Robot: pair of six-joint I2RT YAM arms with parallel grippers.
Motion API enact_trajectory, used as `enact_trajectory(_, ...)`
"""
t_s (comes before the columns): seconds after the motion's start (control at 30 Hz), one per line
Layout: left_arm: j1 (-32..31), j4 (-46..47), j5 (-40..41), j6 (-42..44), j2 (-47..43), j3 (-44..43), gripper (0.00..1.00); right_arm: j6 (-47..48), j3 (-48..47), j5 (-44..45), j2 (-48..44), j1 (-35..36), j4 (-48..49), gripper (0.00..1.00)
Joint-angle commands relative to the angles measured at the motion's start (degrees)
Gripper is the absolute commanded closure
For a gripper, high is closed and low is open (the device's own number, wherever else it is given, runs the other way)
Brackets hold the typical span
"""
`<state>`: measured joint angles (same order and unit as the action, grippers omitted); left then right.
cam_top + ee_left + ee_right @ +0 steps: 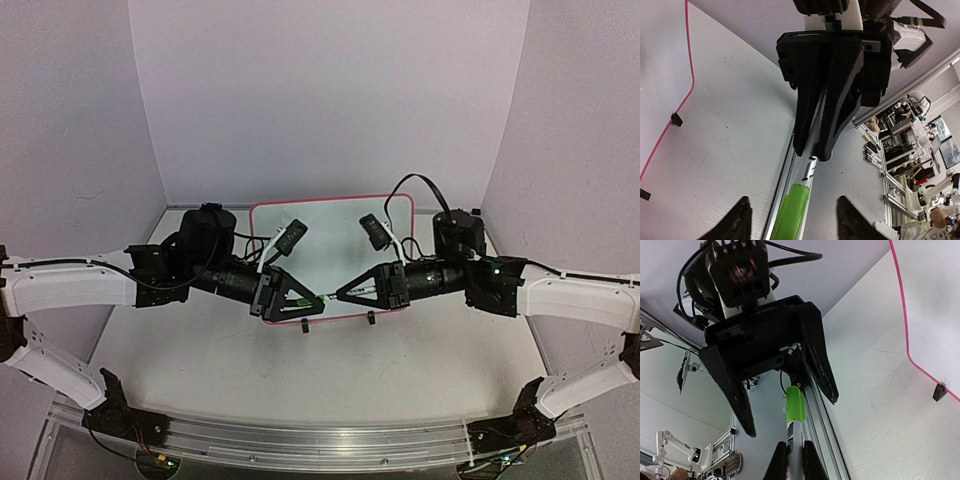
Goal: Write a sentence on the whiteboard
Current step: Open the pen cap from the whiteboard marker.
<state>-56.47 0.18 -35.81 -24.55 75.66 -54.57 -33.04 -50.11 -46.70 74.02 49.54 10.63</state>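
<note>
Just in front of the whiteboard [335, 225], at its near edge, the right gripper [796, 463] clamps the marker [794, 435], and the left gripper [790, 412] stands wide around the cap [795, 406]. The whiteboard looks blank, so uncapping is in hand; next the left jaws must close on the cap and pull straight off

Board: the small rectangular white board with a red-pink rim [335, 225] lay on the flat white table [300, 370], centred, behind both arm bases
Marker: the green-capped white marker pen [322, 297] hung level over the board's near edge, cap to the left
Left side: the black two-finger left gripper [312, 299] sat left of the marker, its fingers either side of the cap, clear of it
Right side: the black two-finger right gripper [345, 293] sat right of the marker, clamped on its barrel
</note>
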Motion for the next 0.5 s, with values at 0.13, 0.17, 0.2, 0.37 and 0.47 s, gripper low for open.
enact_trajectory(0.13,0.0,4.3,-3.3,-1.1,-0.1,-0.3,0.63,-1.7,0.4,-0.1,-1.3,0.3,4.3,1.00)
enact_trajectory(0.17,0.0,4.3,-3.4,-1.0,-0.2,-0.1,0.64,-1.7,0.4,-0.3,-1.1,0.2,4.3,1.00)
enact_trajectory(0.2,0.0,4.3,-3.6,-0.9,-0.3,0.0,0.66,-1.8,0.3,-0.6,-1.0,0.2,4.3,1.00)
enact_trajectory(0.37,-0.1,4.3,-4.9,-0.8,-0.6,0.2,0.76,-2.1,-0.1,-1.9,-0.4,0.2,4.3,1.00)
enact_trajectory(0.47,-0.1,4.4,-5.3,-0.6,-1.4,0.6,0.81,-2.3,-0.2,-2.9,-0.2,0.2,4.3,1.00)
